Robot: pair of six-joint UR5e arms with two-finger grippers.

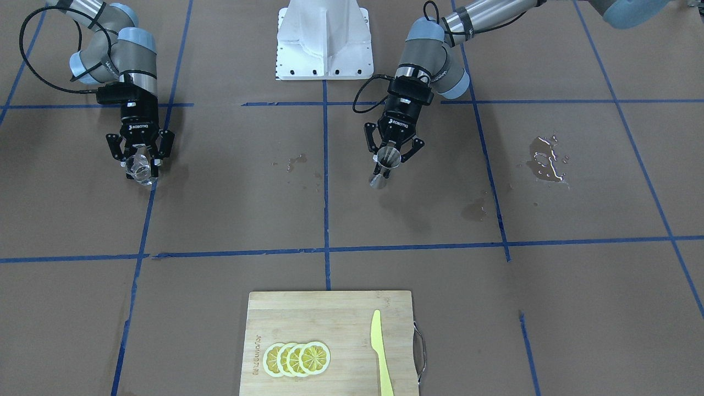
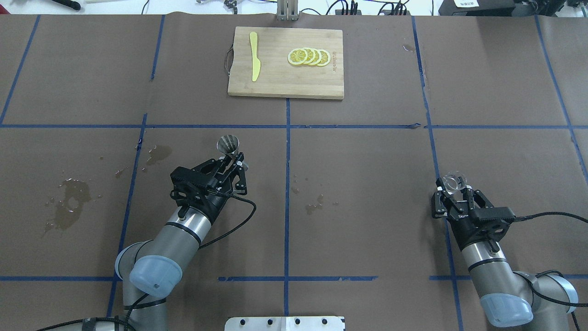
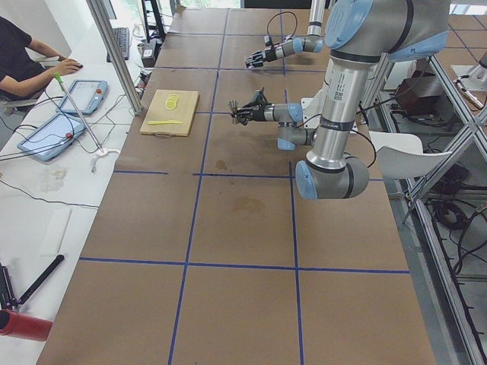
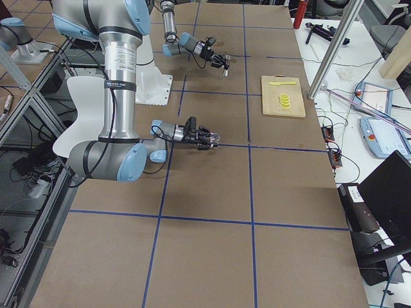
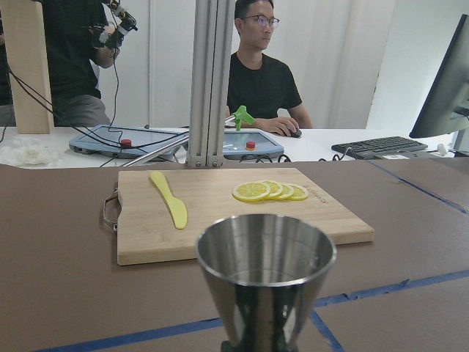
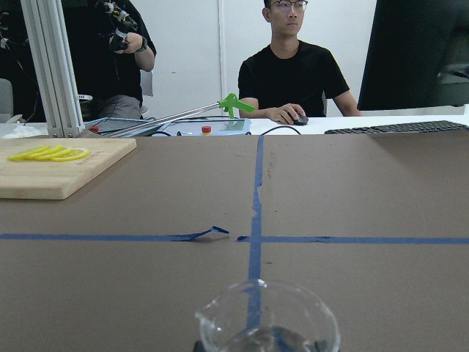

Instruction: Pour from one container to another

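Left gripper (image 2: 232, 162): fingers clamped on jigger (image 2: 228, 143) waist, cup upright, left of table (image 2: 367, 184) centre line. Right gripper (image 2: 452, 189): closed round beaker (image 2: 454, 180) near right edge, possibly little liquid inside. Wide paper-covered stretch between them, few drops. Cutting board (image 2: 285, 78) mid far edge. Wet patches (image 2: 69, 209) toward left edge.

ROBOTIQ, white print: on my left gripper (image 1: 392, 158) and right gripper (image 1: 141, 160), just behind the fingers. Stamp on cutting board (image 1: 330, 322): illegible.
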